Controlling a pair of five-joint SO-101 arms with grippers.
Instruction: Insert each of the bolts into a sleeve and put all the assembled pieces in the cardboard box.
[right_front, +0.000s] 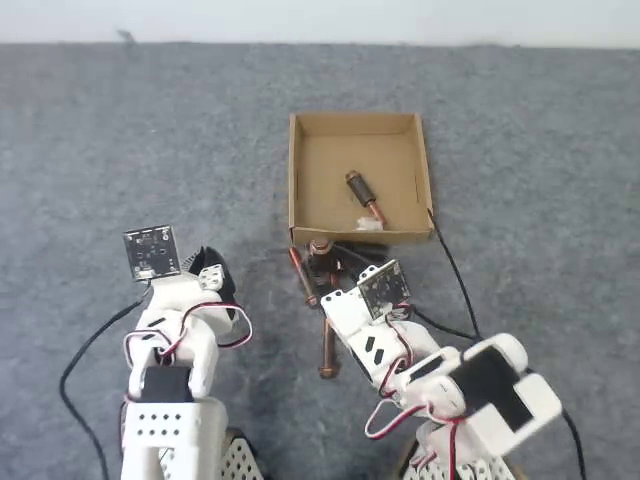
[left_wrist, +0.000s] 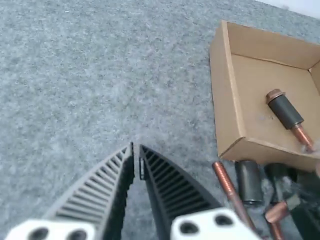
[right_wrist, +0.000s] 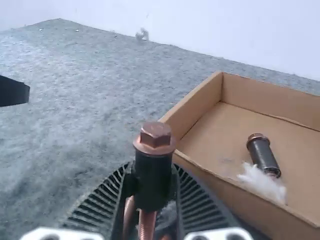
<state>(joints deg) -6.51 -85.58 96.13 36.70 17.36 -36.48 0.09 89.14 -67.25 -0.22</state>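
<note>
- Risk: the right gripper (right_wrist: 151, 180) holds its piece (right_wrist: 155, 139) just outside the near wall of the box (right_front: 300, 170), not over the floor of it. Letting go here would, in my judgement, drop the piece on the carpet (right_front: 150, 130).
- Risk: a low carry forward could knock the piece against that wall and shift the box.
- Risk: the jaws press the sleeve alone, and the bolt merely sits in it. A hard tilt could let the bolt slide out.
- Risk: two loose bolts, one (right_front: 303, 275) beside the gripper and one (right_front: 326, 350) nearer the arm bases, lie close to the right arm. A sweep could scatter them.
- Held piece: a dark sleeve standing upright, a copper hex head seated on top, copper shank showing below between the jaws.
- Boxed piece (right_front: 365, 198): same make, lying flat on the box floor, with white fluff (right_front: 368, 224) just beside its shank end.
- Right gripper: clenched on the sleeve of the held piece.
- Left gripper (left_wrist: 136, 152): jaws closed together, nothing between them, over bare carpet well apart from the box.
- Progress, as judged: one piece boxed, one ready to deposit, two bolts not yet sleeved.
</note>
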